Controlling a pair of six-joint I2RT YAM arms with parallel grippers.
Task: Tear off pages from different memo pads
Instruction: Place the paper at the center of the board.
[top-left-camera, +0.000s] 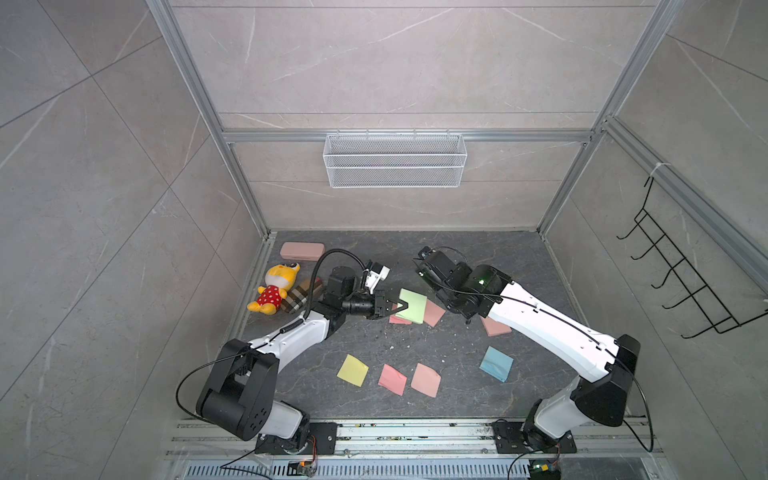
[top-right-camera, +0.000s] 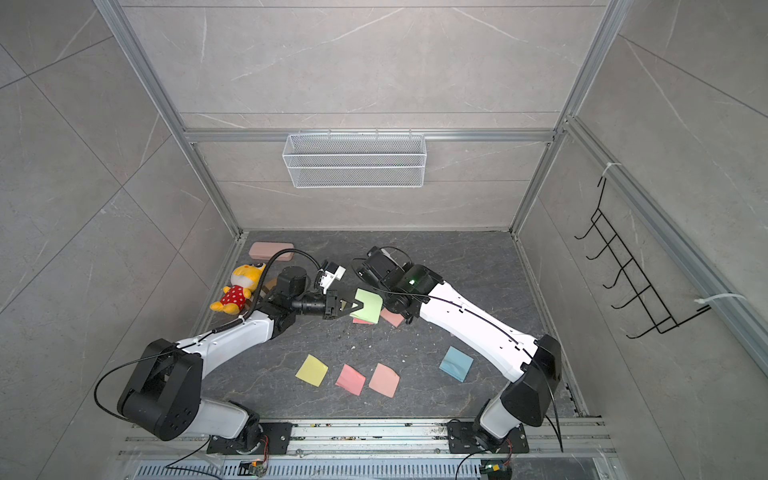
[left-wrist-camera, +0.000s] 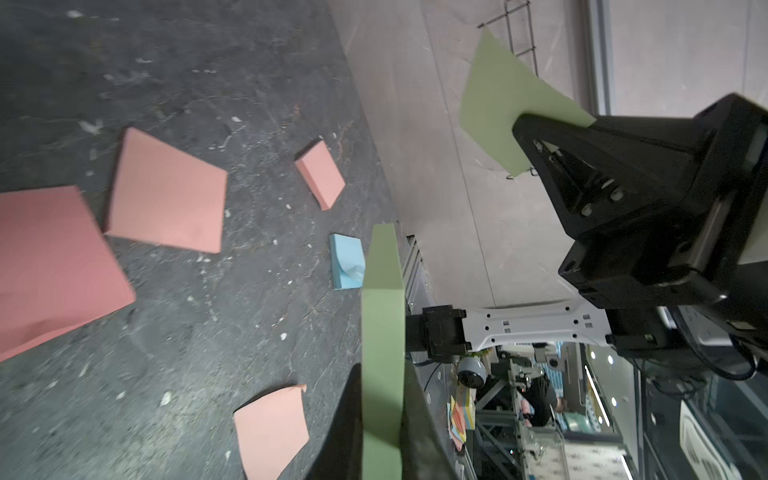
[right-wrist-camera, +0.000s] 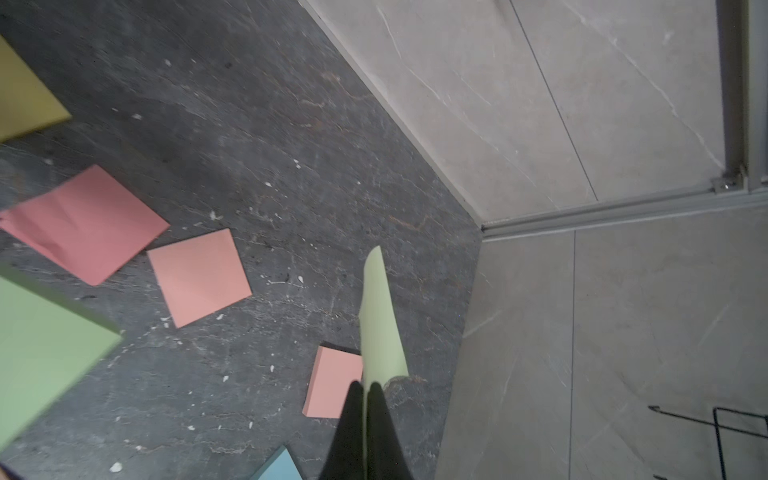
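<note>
Pinches seemingly flimsy, featherlight green page (right-wrist-camera: 380, 316) edgewise in clenched right jaws, stiffer green memo pad (right-wrist-camera: 45, 353) in left jaws.

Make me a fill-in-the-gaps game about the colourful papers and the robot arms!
1. The left gripper grips the green memo pad while the right gripper pinches a ___ page.
2. Between the yellow page and the salmon page lies a ___ one.
3. The plush toy wears a ___ dress with white dots.
Missing words: green, pink, red.
</note>
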